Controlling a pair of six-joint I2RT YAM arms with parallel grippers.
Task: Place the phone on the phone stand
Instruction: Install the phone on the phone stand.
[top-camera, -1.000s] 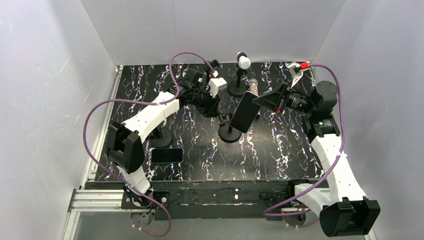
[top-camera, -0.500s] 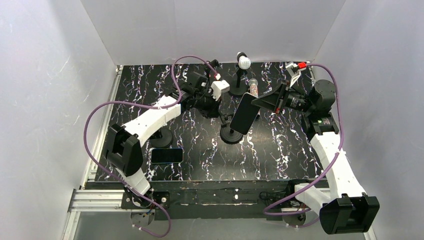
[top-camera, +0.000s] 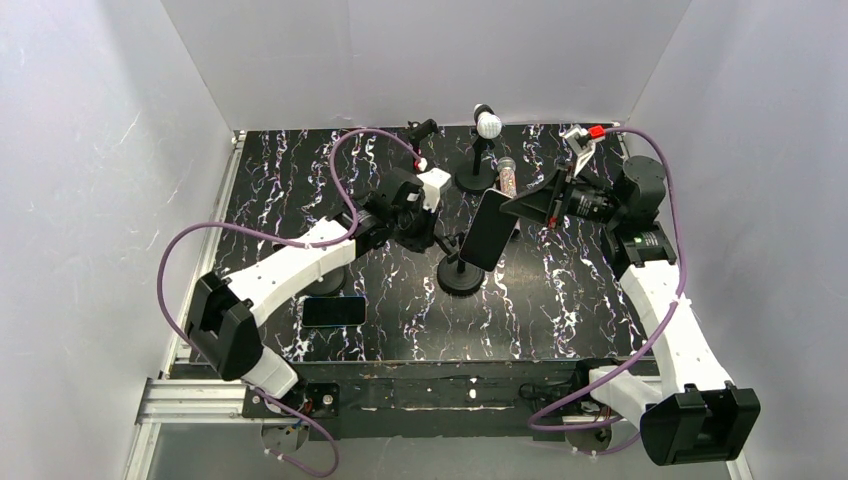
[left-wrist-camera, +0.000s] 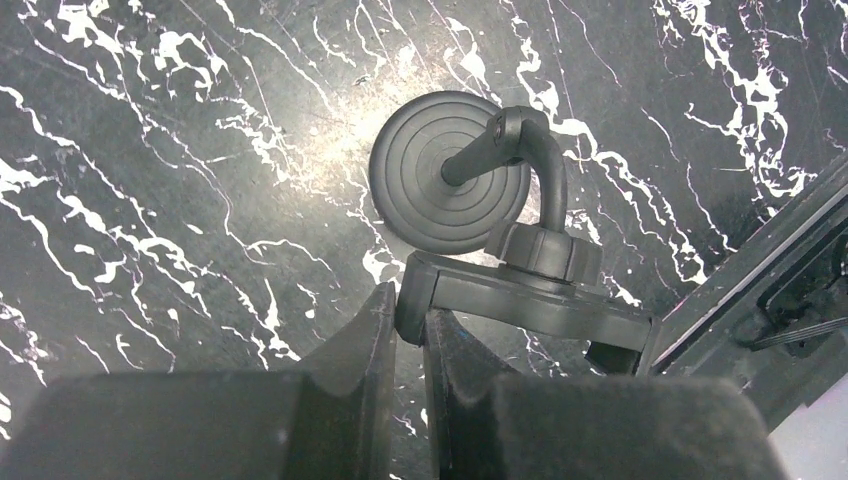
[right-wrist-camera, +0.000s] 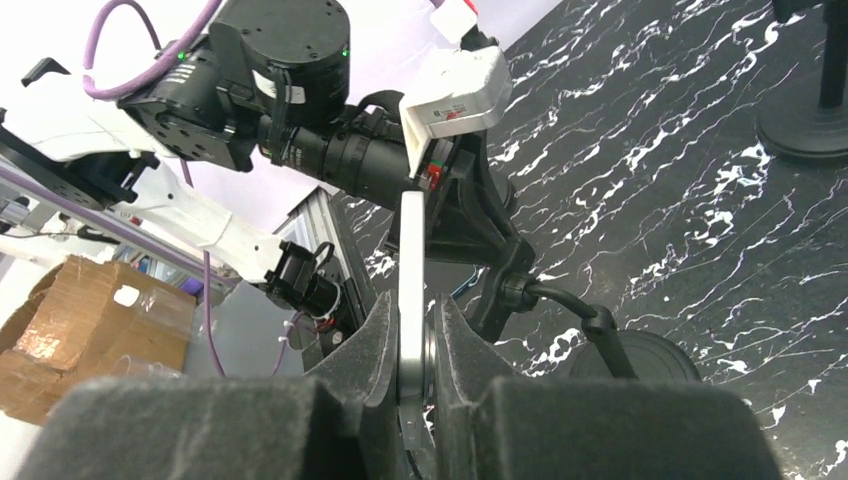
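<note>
My right gripper (top-camera: 528, 205) is shut on a dark phone (top-camera: 487, 229) and holds it tilted just above the black phone stand (top-camera: 461, 272) at mid-table. In the right wrist view the phone (right-wrist-camera: 411, 290) shows edge-on between my fingers. My left gripper (top-camera: 432, 240) is shut on the end of the stand's cradle arm (left-wrist-camera: 520, 305), to the left of the phone. In the left wrist view the stand's round base (left-wrist-camera: 450, 172) and bent neck show beyond my fingers (left-wrist-camera: 452, 365).
A second dark phone (top-camera: 334, 311) lies flat near the front left. Another round black stand base (top-camera: 322, 276) sits under the left arm. At the back stand a white-ball stand (top-camera: 487, 125), a small black stand (top-camera: 419, 131) and a small tube (top-camera: 508, 176).
My left arm has moved a little at the stand, its gripper now at the cradle. The right gripper with the phone has shifted only slightly.
</note>
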